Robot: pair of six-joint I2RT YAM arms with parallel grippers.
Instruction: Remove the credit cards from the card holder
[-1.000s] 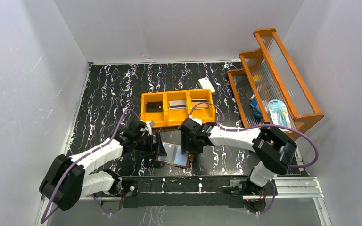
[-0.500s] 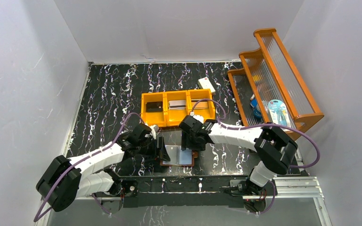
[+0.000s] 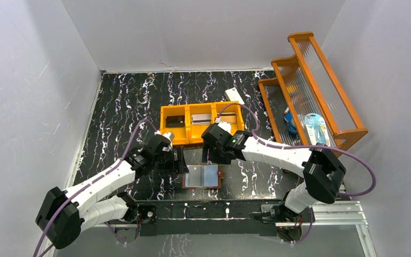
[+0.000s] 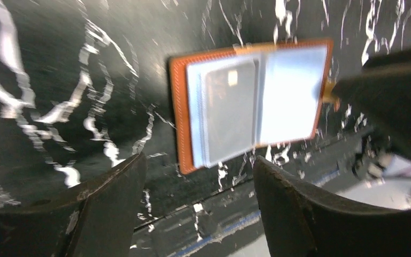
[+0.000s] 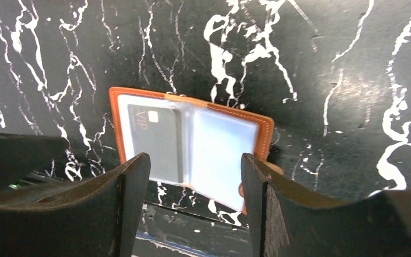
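The card holder [image 3: 202, 176] lies open and flat on the table near the front edge, pale blue-grey faces up, brown rim around them. It also shows in the left wrist view [image 4: 251, 104] and the right wrist view [image 5: 192, 147]. A grey card [image 5: 155, 142] sits in the sleeve of one half; it also shows in the left wrist view [image 4: 230, 110]. My left gripper [image 3: 181, 160] is open and empty, just left of the holder. My right gripper [image 3: 212, 157] is open and empty, just behind the holder. Neither touches it.
An orange three-compartment tray [image 3: 202, 123] stands behind the holder, with a black card [image 3: 175, 121] and a grey card [image 3: 201, 119] in it. A cream-white box [image 3: 234, 96] lies behind the tray. An orange stepped rack [image 3: 310, 91] stands at the right. The metal rail [image 3: 246, 210] runs along the front.
Both grippers have let go of the holder and drawn back and up from it. The holder has dropped from tilted to lying flat and open on the table.
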